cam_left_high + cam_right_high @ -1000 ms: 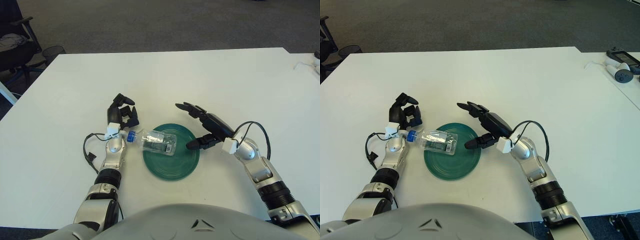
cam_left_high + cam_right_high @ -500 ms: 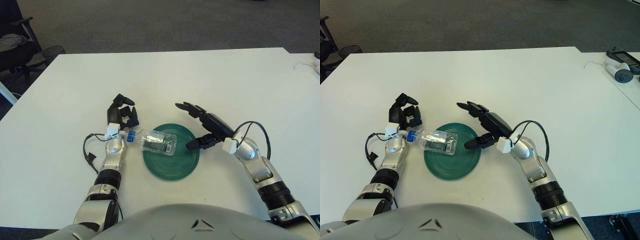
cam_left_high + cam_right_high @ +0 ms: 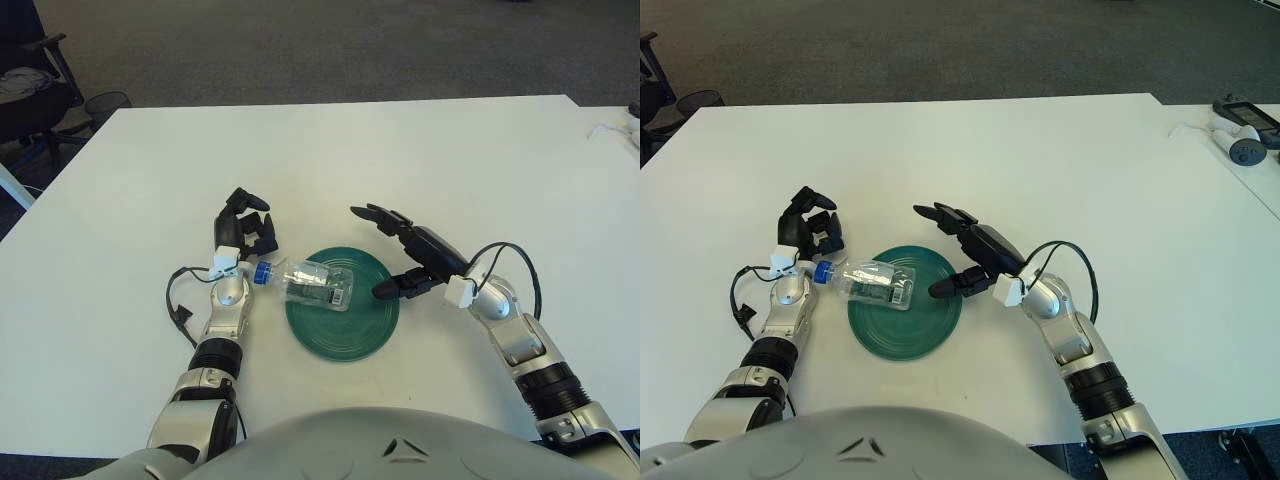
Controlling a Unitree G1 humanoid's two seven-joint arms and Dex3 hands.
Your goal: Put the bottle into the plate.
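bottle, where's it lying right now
The plastic water bottle lies on its side across the left part of the green plate, its blue cap poking past the rim beside the left hand.

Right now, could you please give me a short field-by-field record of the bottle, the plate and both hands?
bottle: clear plastic water bottle with a blue cap, lying on its side, body over the plate's left part, cap end sticking out past the rim
plate: round green plate on the white table
left hand: just left of the cap, fingers curled, holding nothing
right hand: at the plate's right edge, fingers spread, holding nothing
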